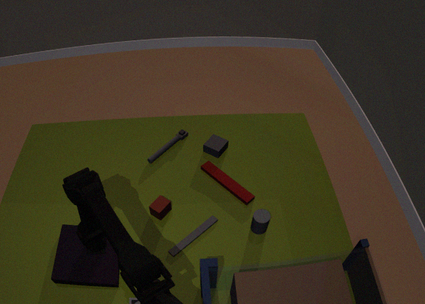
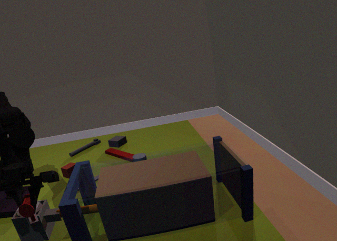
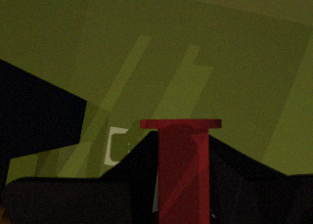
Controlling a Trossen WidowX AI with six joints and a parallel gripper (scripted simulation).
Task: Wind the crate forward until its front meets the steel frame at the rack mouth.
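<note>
My gripper (image 2: 27, 198) (image 3: 176, 138) is shut on the red winch handle (image 2: 26, 210) (image 3: 183, 180), just above the grey winch (image 2: 30, 229). The handle's grip points sideways with a round flange at its end, and a red part reaches down at the winch top; the key and hole are hidden. An orange strap (image 2: 89, 209) runs through the blue steel frame (image 2: 75, 223) (image 1: 205, 283) to the crate (image 2: 155, 176) (image 1: 291, 283). The crate looks flat on the mat. A gap shows between its front and the frame.
A grey rod tool (image 1: 166, 148) (image 2: 82, 148), grey block (image 1: 215, 145), red bar (image 1: 227, 182), orange-red block (image 1: 160, 207), grey flat bar (image 1: 194, 235) and grey cylinder (image 1: 260, 221) lie beyond the frame. The cubby's rear blue post (image 2: 247, 192) stands to the right of the crate.
</note>
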